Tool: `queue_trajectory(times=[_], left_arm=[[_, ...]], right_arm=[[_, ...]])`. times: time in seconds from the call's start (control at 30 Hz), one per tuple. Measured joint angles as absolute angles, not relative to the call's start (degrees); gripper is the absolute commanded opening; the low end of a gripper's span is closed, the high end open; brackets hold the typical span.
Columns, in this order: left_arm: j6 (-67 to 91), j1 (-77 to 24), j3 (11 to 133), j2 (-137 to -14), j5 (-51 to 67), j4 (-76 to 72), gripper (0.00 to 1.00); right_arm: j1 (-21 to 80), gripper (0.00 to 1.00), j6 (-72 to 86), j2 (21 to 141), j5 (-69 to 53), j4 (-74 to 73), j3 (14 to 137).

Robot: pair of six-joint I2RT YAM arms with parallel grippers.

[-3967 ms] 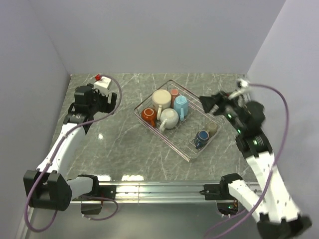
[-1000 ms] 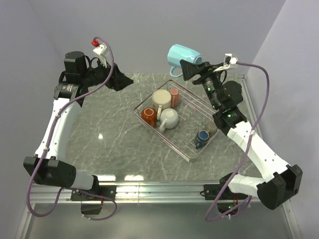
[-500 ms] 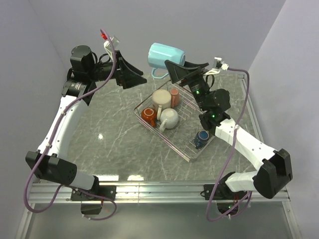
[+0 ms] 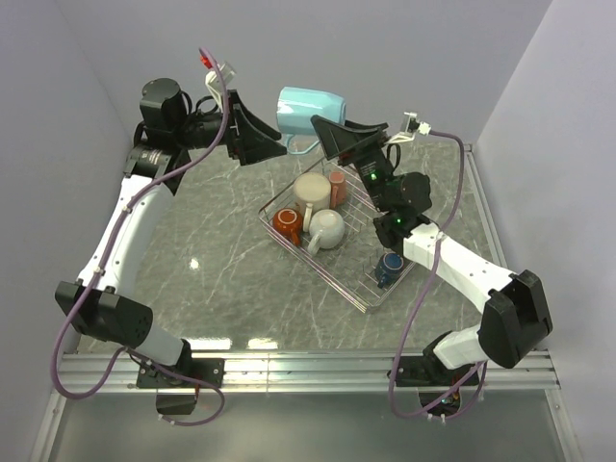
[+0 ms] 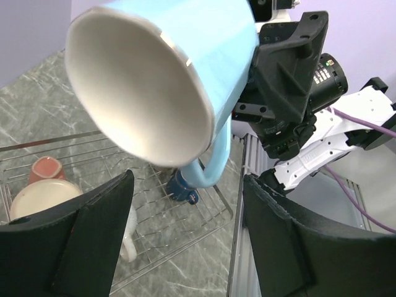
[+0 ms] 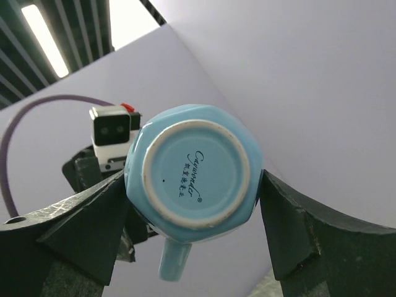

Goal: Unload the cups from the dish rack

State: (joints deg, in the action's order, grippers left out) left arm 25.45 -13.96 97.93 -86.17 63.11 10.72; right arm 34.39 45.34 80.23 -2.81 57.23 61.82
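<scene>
Above the grey marbled desk's (image 4: 212, 241) far edge, right gripper (image 6: 193, 185) pinches light blue ceramic mug (image 4: 310, 109); spread left gripper (image 5: 187, 185) should clamp its rim before release.

The light blue mug (image 5: 167, 68) runs off my left wrist picture's top edge. From above, my right arm (image 4: 452, 265) hides the dish rack's (image 4: 345, 279) right corner.

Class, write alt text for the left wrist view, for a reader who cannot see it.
A light blue mug fills the upper frame, white inside facing the camera, gripped at its base by the right gripper. The left gripper, open, frames the bottom edge; below lies the dish rack holding a dark blue mug.
</scene>
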Motion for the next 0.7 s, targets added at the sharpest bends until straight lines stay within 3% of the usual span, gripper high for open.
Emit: queue_trajectory(times=[0.23,0.37,0.7], left_arm=[[24.75,-13.96,98.13,-86.24,63.18,11.57,0.77],[25.78,-13.96,98.98,-86.67,64.20,10.87,0.71],[17.78,-9.34,105.27,-84.49,67.02,17.45,0.72]], right_arm=[[34.87,0.00,48.40,80.29,0.64,62.06,61.82],[35.64,0.00,48.58,80.36,1.83,64.34,61.82],[35.88,0.00,47.35,80.16,1.96,64.55,61.36]])
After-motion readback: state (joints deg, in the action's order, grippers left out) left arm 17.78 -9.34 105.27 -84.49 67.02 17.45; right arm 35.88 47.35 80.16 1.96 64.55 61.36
